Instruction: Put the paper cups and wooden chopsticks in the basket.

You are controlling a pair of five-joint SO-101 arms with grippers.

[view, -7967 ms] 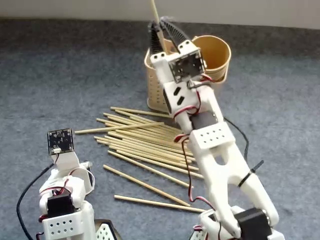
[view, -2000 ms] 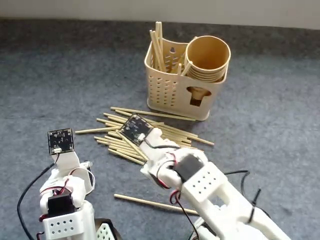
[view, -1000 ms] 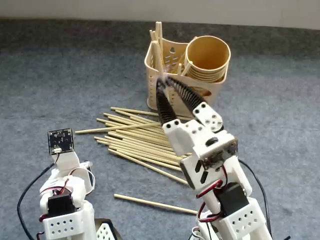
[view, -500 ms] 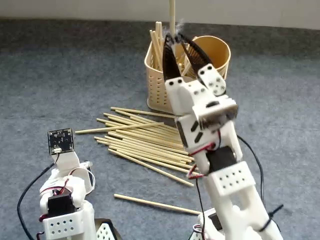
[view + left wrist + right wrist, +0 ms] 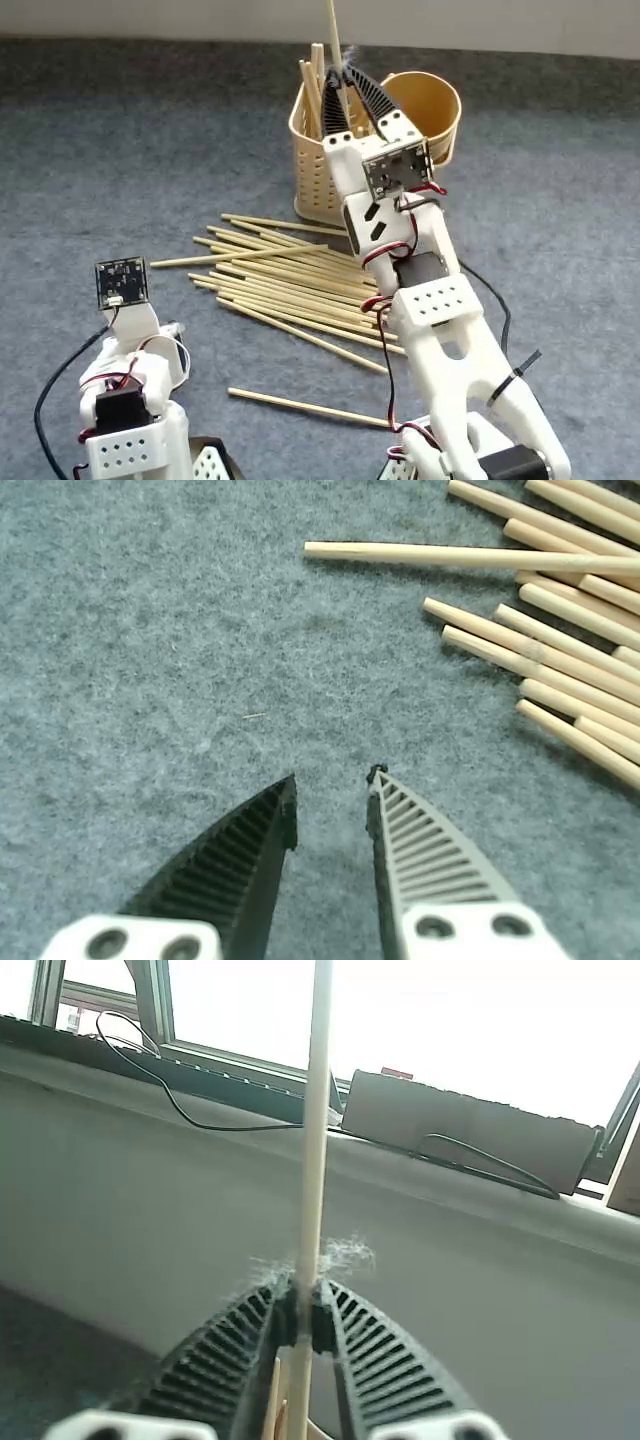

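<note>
- Two seconds ago the right arm was bent low over the pile (image 5: 290, 285). It has since risen and swung back, so the right tool (image 5: 345, 75) now sits above the basket (image 5: 320, 190), on the side that holds sticks.
- That tool is clamped on one chopstick (image 5: 335, 30) partway along its length. The stick points almost straight up, a touch more tilted than half a second ago.
- In the right wrist view the tool (image 5: 305, 1310) pinches the chopstick (image 5: 318, 1110) between its tips, and a tuft of grey fluff (image 5: 340, 1252) is caught there too.
- My reading: this stick is nearly delivered and needs only lowering and letting go. Much of the job remains — a good many sticks lie on the tabletop (image 5: 120, 150), one of them (image 5: 310, 408) well apart from the rest.
- The cups (image 5: 440, 140) are already nested in the basket's other compartment.
- The left arm has not moved. The left tool (image 5: 332, 780) stands open and empty over bare tabletop, near the ends of the pile.
- Materials — the sticks are pale, smooth, round wood, thin and long. The basket is cream plastic with rows of holes and rounded corners. The cups are tan paper with rolled rims. The tabletop is grey, felt-like and fuzzy. The tool fingers are ribbed and tapered.
</note>
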